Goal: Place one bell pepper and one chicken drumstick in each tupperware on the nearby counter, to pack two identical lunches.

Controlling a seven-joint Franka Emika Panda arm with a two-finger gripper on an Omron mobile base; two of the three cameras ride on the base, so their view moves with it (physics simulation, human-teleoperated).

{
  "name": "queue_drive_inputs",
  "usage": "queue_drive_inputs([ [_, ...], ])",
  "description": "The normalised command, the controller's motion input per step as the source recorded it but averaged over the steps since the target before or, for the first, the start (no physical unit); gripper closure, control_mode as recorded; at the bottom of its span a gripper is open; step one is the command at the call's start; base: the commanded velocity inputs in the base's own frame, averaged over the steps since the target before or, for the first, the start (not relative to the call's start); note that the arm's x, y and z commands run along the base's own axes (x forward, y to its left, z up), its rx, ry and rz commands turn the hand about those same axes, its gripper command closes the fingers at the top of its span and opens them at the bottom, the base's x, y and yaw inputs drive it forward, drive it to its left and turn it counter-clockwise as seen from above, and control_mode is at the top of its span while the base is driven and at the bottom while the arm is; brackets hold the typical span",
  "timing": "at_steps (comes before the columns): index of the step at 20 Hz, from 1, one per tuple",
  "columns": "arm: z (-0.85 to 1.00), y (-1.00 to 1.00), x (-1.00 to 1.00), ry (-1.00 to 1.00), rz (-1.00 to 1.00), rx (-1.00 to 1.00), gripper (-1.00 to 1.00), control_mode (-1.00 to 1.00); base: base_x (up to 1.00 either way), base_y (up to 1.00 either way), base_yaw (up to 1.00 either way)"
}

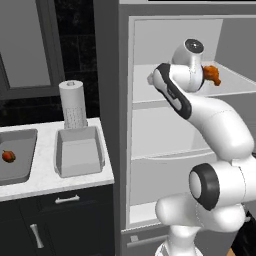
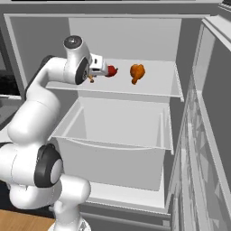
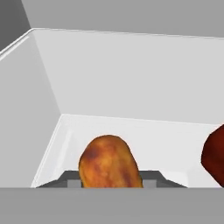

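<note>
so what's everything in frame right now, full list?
tupperware: 2, grey, on the counter; left one holds a pepper, right one empty
counter: 1, white marble-look
bell pepper: 2, red; one in the left tub, one on the fridge shelf just past the jaws
drumstick: brown-orange; one lying on the shelf, one between the jaws in the hand view
paper towel roll: 1, white, behind the right tub
fridge: 1, grey, open
drawer: 1, pale, under the shelf
cabinets: dark, silver handles
arm: white, reaching to the shelf
gripper: jaws either side of a drumstick, grip not confirmable
</note>
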Motion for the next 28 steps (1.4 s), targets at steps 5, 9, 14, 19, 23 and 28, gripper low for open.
queue_drive_inputs([
  [5,-0.12,0.00,-0.15,0.00,0.01,0.00,1.00,-1.00,0.00,0.00,0.00],
  [9,0.08,-0.31,-0.97,-0.01,0.00,0.00,1.00,-1.00,0.00,0.00,0.00],
  [14,0.14,-0.45,-1.00,-0.05,-0.01,0.00,1.00,-1.00,0.00,0.00,0.00],
  [19,0.04,-0.41,-1.00,-0.05,-0.05,0.02,1.00,-1.00,0.00,0.00,0.00],
  [23,-0.10,-0.11,-1.00,-0.01,-0.12,0.02,1.00,-1.00,0.00,0.00,0.00],
  [28,-0.56,0.03,-0.99,0.18,-0.16,-0.02,1.00,-1.00,0.00,0.00,0.00],
])
